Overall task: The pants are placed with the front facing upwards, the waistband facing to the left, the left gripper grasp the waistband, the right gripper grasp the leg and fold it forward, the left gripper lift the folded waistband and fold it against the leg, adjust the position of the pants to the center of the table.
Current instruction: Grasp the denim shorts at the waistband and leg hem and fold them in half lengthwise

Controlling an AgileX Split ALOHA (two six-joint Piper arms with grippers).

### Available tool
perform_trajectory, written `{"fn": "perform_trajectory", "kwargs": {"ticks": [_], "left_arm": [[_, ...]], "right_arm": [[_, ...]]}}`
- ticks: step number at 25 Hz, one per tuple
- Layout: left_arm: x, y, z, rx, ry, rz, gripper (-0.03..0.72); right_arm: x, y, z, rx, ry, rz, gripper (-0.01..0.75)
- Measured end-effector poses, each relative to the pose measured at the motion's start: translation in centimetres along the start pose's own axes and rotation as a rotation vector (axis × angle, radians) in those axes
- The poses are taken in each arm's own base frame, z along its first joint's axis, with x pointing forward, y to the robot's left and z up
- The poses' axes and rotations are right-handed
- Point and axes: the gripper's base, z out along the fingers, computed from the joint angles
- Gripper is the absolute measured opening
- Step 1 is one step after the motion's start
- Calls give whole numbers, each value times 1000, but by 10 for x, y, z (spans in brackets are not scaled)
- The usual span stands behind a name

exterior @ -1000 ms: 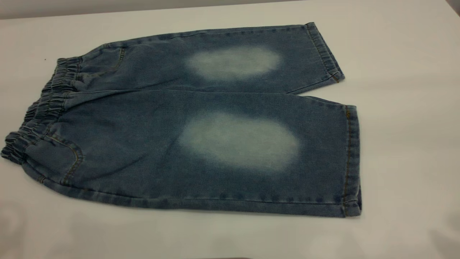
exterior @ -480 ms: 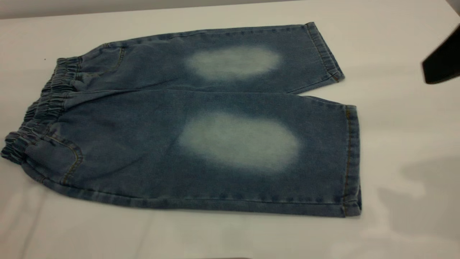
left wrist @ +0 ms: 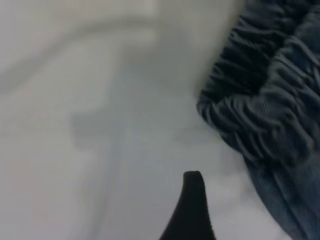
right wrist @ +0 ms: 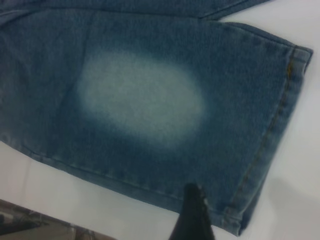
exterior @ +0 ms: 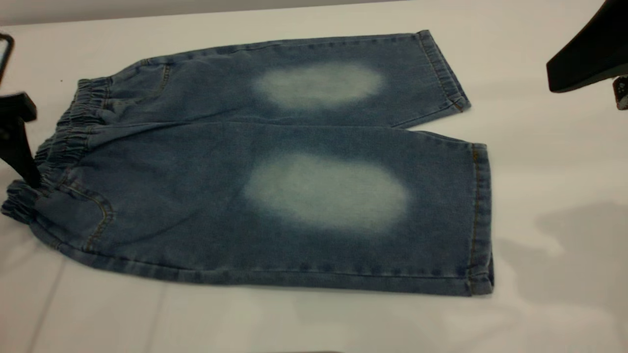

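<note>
White table (exterior: 549, 162), pants (exterior: 274, 162) flat, front up. Left gripper (exterior: 19, 142) at the waistband (exterior: 64, 142), finger tip not yet touching; right gripper (exterior: 588, 54) hangs well beyond the leg (exterior: 333, 206) hems. Jaw gaps: cannot tell.

You had a plain grey wall (exterior: 147, 10) running behind the far edge of the white table (exterior: 539, 162), soft even light with blurred grey shadows lower right, and a strip of mottled brownish floor (right wrist: 30, 225) below its edge.
</note>
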Motion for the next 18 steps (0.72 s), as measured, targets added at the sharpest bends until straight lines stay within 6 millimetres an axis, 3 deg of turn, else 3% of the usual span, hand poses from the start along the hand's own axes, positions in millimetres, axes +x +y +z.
{"fn": "perform_trajectory", "kwargs": {"ticks": [15, 18], "left_arm": [[-1, 2, 38, -4, -15, -68, 568], [0, 2, 45, -7, -10, -69, 532]], "right_arm": [[0, 0, 1, 1, 0, 3, 498], [0, 0, 1, -2, 3, 3, 498]]}}
